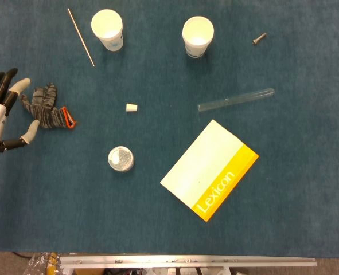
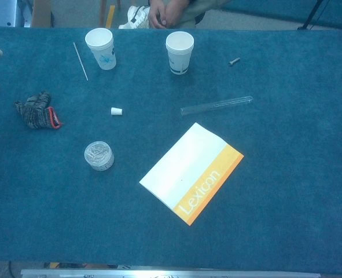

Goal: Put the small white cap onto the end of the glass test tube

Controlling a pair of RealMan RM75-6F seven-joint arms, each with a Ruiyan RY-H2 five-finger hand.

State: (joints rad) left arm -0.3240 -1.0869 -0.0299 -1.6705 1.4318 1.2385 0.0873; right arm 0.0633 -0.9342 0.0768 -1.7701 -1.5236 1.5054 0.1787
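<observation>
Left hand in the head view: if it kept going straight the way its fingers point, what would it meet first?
Most likely the grey work glove, lying just beyond the fingers of the left hand. The hand's height above the table is unclear.

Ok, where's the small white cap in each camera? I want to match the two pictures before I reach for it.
Head view: the white cap lies on the blue cloth left of centre, apart from everything, above the round tin.
Chest view: the cap sits upper left of centre, again above the tin.
Shared landmark: in both views the glass tube lies off to the cap's right, and the glove to its left.
</observation>
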